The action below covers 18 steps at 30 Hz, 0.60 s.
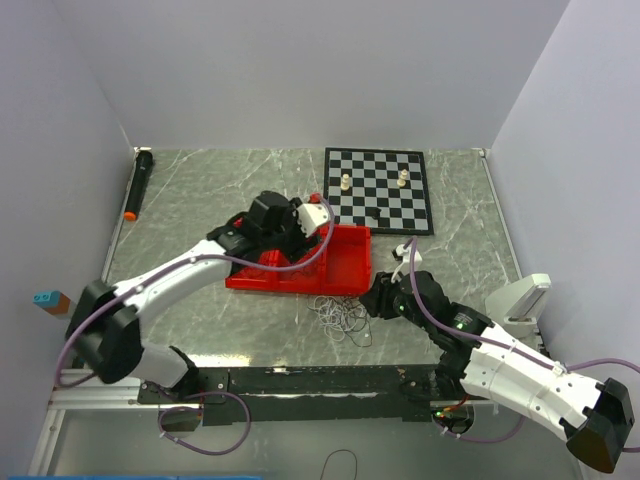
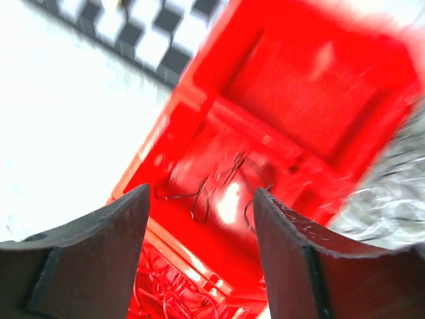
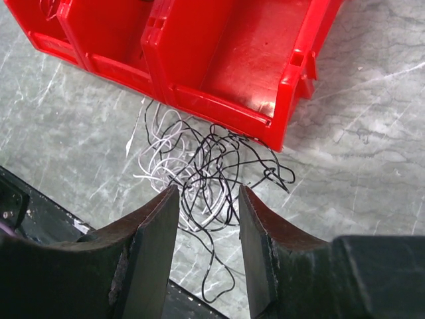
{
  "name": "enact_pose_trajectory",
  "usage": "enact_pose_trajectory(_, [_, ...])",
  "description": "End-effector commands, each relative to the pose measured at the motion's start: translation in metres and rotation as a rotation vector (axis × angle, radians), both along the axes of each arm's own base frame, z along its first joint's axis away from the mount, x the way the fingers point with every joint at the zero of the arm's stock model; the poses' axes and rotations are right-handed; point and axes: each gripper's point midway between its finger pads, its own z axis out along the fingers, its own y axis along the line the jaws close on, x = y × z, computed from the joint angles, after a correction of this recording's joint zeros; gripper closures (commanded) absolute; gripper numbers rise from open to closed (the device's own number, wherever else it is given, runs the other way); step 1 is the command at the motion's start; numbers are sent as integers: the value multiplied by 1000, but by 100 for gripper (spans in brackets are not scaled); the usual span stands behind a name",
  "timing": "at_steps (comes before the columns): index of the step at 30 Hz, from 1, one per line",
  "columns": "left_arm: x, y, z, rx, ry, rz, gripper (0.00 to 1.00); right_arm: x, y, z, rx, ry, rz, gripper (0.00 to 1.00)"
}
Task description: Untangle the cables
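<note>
Right gripper (image 3: 208, 194) parted over cables (image 3: 192, 149), grey marbled tabletop (image 3: 372, 133), plain white walls (image 1: 300, 70)

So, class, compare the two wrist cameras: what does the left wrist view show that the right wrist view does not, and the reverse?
Only the left wrist view: a corner of the chessboard, and thin dark wires lying inside the red tray, beyond the open left hand. Only the right wrist view, clearly: a tangle of black and white cables on the marble table beside the tray's outer wall, beyond the open right hand. Both: the red tray, some grey table, and an open hand framing the view.
</note>
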Motion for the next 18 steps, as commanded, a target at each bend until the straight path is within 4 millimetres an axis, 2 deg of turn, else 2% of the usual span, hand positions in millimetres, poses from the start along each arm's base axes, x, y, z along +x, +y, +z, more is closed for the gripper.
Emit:
enact_pose_trajectory(1, [-35,-27,54,-194,27,-153,31,2,-3,5,10,-10,-17,52])
enact_pose_trajectory(4, [-52,-38,66,-269,50,-236,32,-4,-2,-5,-7,36,-4,52])
enact_pose_trajectory(7, [-80,-56,65,-290,82,-381,32,-6,-12,-6,-12,48,-53,52])
enact_pose_trajectory(9, [-101,-70,55,-251,70,-517,32,-3,-23,2,11,7,-105,52])
enact_pose_trajectory(12, [-121,-92,39,-193,36,-672,32,0,-36,21,54,-53,-175,51])
enact_pose_trajectory(14, [-127,-106,30,-161,26,-743,34,1,-46,30,67,-65,-229,51])
enact_pose_trajectory(17, [-130,-121,13,-109,33,-831,41,2,-55,41,85,-97,-270,51])
enact_pose_trajectory(18, [-132,-125,1,-79,51,-864,44,2,-57,44,90,-107,-278,51])
